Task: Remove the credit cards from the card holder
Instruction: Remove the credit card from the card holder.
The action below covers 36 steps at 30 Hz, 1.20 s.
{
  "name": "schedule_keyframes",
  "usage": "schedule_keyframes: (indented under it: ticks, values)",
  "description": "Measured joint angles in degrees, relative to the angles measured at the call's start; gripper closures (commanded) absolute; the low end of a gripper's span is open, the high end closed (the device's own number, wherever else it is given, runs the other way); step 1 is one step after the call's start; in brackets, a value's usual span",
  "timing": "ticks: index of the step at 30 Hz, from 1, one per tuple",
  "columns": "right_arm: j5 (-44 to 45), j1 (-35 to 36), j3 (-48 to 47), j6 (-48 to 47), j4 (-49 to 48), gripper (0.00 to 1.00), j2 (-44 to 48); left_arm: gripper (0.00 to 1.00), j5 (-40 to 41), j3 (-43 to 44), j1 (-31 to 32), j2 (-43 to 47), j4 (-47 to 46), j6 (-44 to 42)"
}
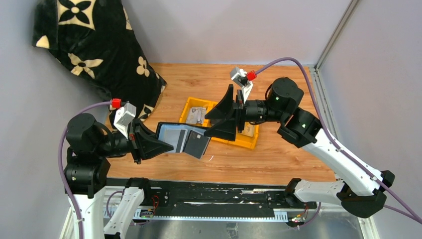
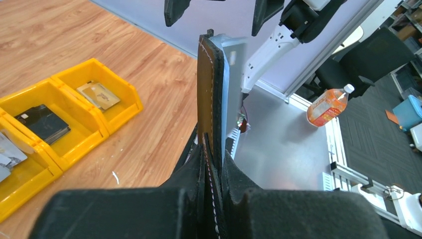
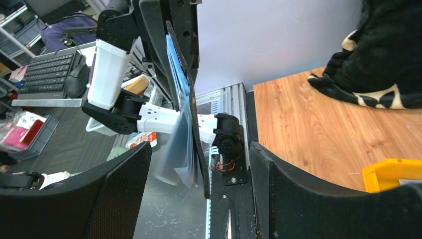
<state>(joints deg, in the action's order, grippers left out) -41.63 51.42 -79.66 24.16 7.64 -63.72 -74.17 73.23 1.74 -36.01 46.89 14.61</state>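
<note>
The card holder (image 1: 181, 139) hangs open in the air in front of the yellow tray, its pale grey-blue inside facing up. My left gripper (image 1: 166, 144) is shut on its left edge; in the left wrist view (image 2: 215, 154) the holder (image 2: 211, 99) stands edge-on from the jaws. My right gripper (image 1: 205, 125) is open at the holder's right flap. In the right wrist view (image 3: 199, 199) the holder (image 3: 191, 124) hangs edge-on between the spread fingers, untouched. A black card (image 2: 42, 122), a tan card (image 2: 99, 94) and silvery cards (image 1: 197, 115) lie in the tray. The holder holds cards.
The yellow three-compartment tray (image 1: 251, 144) sits mid-table behind the holder. A black blanket with pale flowers (image 1: 94, 45) is heaped at the back left. A black rail (image 1: 209, 191) runs along the table's near edge. An orange bottle (image 2: 328, 104) lies beyond the table.
</note>
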Motion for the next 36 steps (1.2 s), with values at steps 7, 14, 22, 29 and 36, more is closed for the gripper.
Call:
schedule_keyframes:
  ticks: [7, 14, 22, 29, 36]
  values:
    - [-3.48, 0.00, -3.17, -0.24, -0.11, 0.23, -3.69, 0.99, -0.20, -0.28, 0.00, 0.76, -0.04, -0.11]
    - [-5.27, 1.27, -7.78, -2.91, 1.07, 0.26, -10.49, 0.99, -0.85, -1.46, 0.00, 1.05, -0.07, -0.61]
    - [-8.96, 5.29, -9.22, -4.07, 0.90, 0.65, -14.36, 0.94, -0.87, -2.56, 0.00, 1.14, -0.04, -0.68]
    - [-9.86, 6.54, -8.07, -2.64, -1.42, 1.00, -14.45, 0.57, -1.01, -2.84, 0.00, 1.14, -0.31, -0.48]
    - [-9.79, 6.73, -6.23, -0.90, -3.63, 1.00, -14.43, 0.56, -1.11, -4.48, 0.00, 0.07, -0.31, 0.50]
